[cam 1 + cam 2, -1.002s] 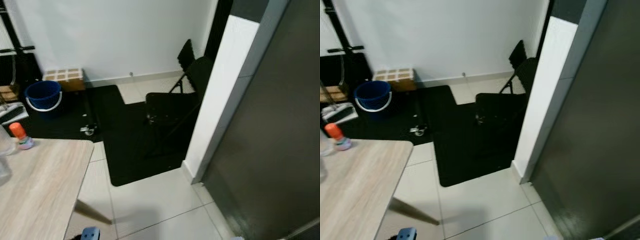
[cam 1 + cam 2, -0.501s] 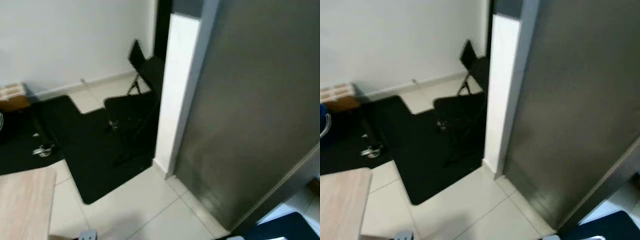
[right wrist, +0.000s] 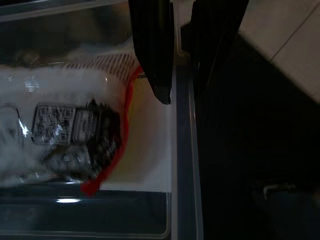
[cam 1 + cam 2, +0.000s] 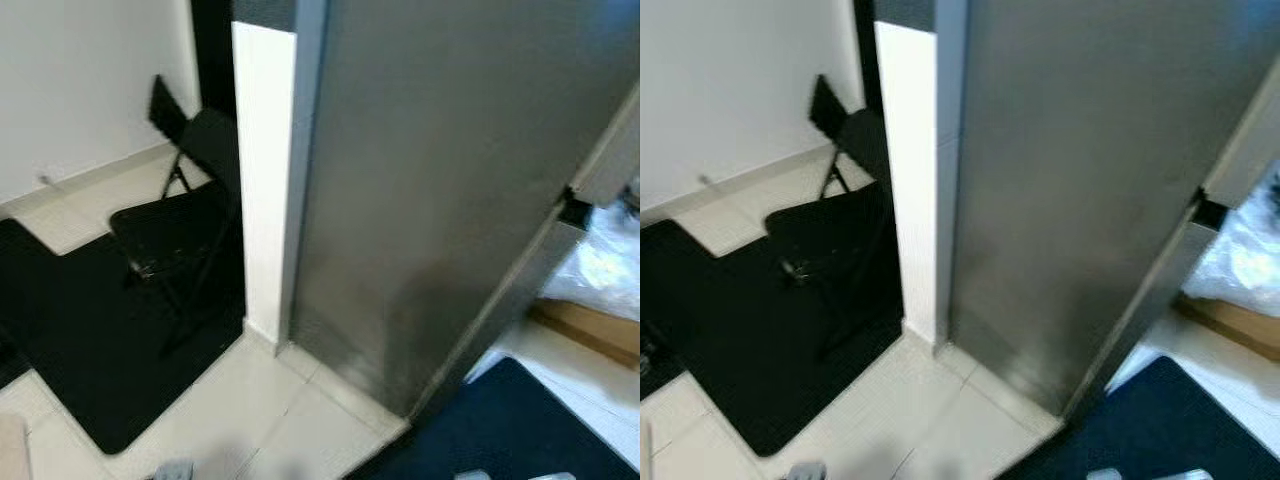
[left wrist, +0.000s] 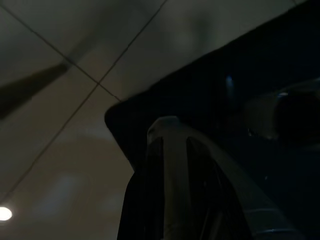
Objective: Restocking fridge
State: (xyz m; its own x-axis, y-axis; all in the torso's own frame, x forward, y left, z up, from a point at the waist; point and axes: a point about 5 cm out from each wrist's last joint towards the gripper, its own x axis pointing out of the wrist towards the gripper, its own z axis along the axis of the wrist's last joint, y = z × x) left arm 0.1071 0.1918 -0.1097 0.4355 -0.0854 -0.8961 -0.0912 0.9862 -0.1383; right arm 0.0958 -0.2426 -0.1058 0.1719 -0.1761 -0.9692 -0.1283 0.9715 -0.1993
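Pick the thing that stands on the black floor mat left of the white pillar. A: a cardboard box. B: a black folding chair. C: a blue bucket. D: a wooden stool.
B: a black folding chair stands with its legs on the black floor mat, just left of the white pillar beside the grey fridge.

Fridge side stands ahead at 12 to 1 o'clock, with a pillar touching its left edge. Folding chair stands at 10 o'clock on a floor mat, left of the pillar. A second mat lies at 4 o'clock, before the fridge's corner. Plastic bag lies at 3 o'clock.
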